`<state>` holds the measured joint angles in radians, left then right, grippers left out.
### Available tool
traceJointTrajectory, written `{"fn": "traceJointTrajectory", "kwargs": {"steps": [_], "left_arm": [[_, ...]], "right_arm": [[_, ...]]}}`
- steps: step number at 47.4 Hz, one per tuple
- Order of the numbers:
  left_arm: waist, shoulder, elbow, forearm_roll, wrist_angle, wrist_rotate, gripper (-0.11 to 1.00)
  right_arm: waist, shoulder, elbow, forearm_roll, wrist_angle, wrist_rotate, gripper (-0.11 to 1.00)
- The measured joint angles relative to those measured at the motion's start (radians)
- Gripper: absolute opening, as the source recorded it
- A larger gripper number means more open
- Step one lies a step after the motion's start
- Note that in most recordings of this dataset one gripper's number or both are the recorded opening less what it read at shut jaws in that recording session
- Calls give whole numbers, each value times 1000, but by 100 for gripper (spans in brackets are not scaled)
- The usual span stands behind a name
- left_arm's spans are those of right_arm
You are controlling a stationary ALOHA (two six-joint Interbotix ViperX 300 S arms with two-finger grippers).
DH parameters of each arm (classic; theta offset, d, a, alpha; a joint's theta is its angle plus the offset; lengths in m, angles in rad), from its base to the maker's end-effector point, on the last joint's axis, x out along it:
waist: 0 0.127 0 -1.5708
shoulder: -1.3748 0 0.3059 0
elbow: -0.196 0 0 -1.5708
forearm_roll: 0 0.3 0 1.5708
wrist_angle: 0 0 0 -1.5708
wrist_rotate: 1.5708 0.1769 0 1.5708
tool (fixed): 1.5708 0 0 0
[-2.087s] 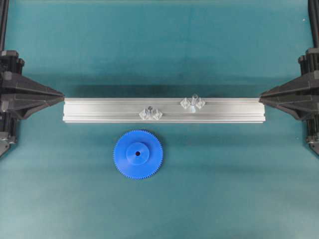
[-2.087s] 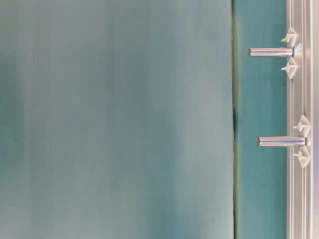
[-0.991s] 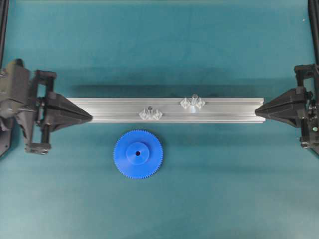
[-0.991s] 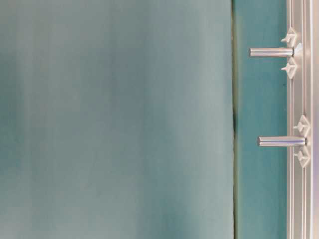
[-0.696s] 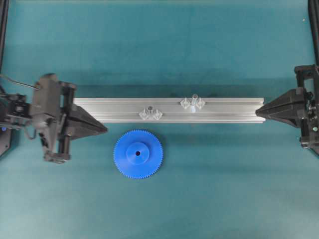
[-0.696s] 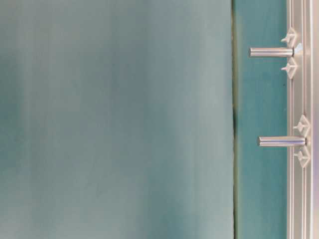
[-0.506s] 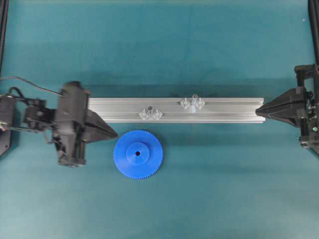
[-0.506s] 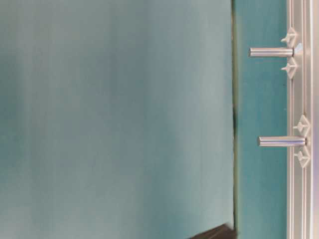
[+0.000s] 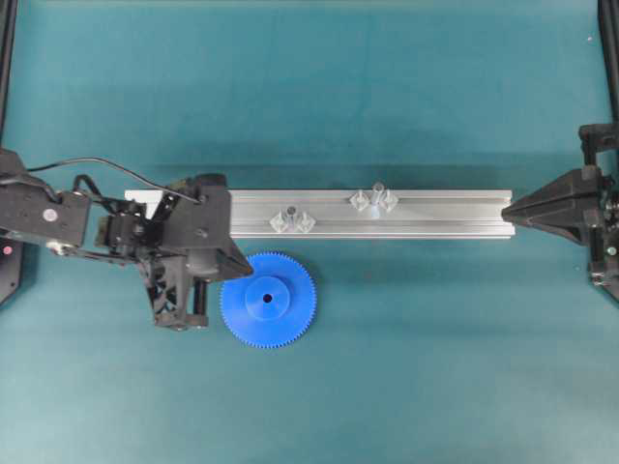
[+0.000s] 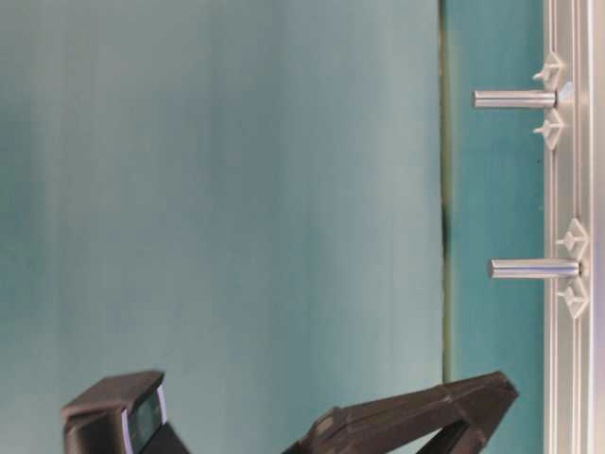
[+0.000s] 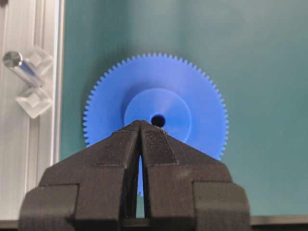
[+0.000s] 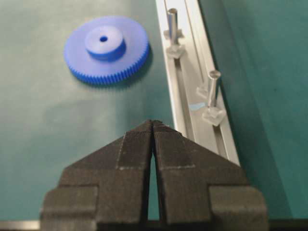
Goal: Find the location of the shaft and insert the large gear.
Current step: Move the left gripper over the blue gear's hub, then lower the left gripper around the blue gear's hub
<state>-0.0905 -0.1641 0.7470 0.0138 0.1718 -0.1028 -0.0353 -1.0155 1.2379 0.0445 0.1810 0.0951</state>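
Left jaws closed above large gear [image 9: 268,299] rim; rail [image 9: 435,214] adjacent.

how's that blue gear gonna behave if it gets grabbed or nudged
The large gear looks like moulded plastic, so probably stiff and light. It lies flat on the teal mat, so a nudge likely slides it rather than rolls or tips it. Its raised hub probably offers a firmer pinch than the thin toothed rim.
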Motion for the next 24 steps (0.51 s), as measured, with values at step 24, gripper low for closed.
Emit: {"fn": "traceJointTrajectory", "kwargs": {"steps": [24], "left_arm": [[-2, 156, -163, 0, 212, 0, 1]], "right_arm": [[-14, -2, 8, 0, 26, 0, 2]]}}
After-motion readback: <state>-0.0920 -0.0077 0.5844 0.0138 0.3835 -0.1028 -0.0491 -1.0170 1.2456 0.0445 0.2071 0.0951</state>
